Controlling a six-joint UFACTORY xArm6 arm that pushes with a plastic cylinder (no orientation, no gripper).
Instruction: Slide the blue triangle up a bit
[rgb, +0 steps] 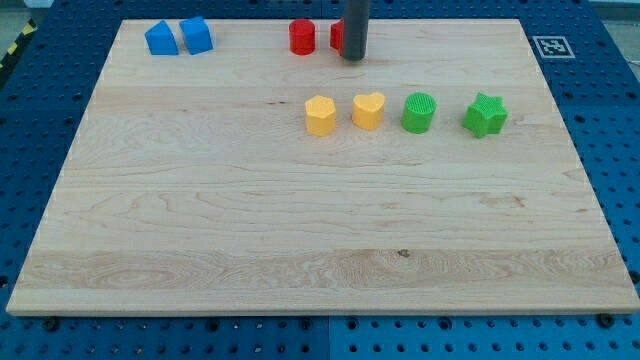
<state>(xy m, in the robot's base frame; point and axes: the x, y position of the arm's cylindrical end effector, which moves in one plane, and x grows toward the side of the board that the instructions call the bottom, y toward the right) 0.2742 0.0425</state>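
Two blue blocks sit side by side at the view's top left. The left one (160, 39) has a peaked top and looks like the blue triangle. The right one (196, 35) looks blocky, like a cube. The dark rod comes down at the view's top centre, and my tip (353, 59) rests on the board far to the right of both blue blocks. The tip stands right in front of a red block (337, 36) and hides most of it.
A red cylinder (302, 37) stands just left of the rod. Below it is a row: a yellow hexagon (320, 115), a yellow heart (368, 110), a green cylinder (419, 112) and a green star (485, 115). The wooden board's top edge (250, 20) runs close behind the blue blocks.
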